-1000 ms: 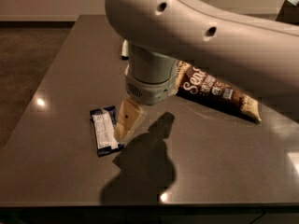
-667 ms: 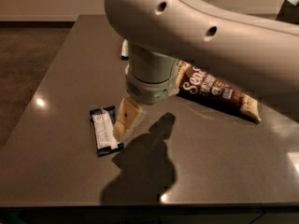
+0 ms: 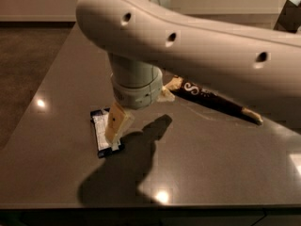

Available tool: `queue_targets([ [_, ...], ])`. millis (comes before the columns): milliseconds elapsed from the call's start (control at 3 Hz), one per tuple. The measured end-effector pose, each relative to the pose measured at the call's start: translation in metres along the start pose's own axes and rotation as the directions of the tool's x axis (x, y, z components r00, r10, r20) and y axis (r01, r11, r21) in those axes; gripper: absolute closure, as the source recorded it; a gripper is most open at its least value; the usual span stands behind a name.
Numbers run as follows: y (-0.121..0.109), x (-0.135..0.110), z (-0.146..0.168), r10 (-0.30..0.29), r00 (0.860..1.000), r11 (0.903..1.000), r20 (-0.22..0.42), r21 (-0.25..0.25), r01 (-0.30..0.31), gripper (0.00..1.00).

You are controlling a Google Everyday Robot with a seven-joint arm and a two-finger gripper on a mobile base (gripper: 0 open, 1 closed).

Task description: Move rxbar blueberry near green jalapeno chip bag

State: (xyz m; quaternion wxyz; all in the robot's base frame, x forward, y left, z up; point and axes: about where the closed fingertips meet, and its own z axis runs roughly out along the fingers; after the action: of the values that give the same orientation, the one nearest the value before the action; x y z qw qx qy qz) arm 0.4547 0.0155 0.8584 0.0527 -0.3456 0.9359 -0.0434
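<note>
The rxbar blueberry, a small dark navy bar with a white label panel, lies flat on the dark table at the left of the middle. My gripper hangs from the big pale arm and is still a little above the bar, in front of its right edge in the view, covering part of it. The bar still lies on the table. The green jalapeno chip bag is not visible; the arm hides the table's far part.
A long brown and cream chip bag lies to the right of the gripper, partly under the arm. The table's left edge and front edge are close. The floor lies beyond on the left.
The arm has swung over more of the view and the gripper has moved left and a little down, still above the bar. The bar has not moved.
</note>
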Motion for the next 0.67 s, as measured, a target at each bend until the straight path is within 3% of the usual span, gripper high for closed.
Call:
queue_targets([
  [333, 0.010, -0.005, 0.019, 0.101, 0.994, 0.9949, -0.053, 0.011, -0.100, 0.00],
  [667, 0.019, -0.014, 0.034, 0.168, 0.982, 0.9853, -0.086, -0.016, -0.170, 0.00],
])
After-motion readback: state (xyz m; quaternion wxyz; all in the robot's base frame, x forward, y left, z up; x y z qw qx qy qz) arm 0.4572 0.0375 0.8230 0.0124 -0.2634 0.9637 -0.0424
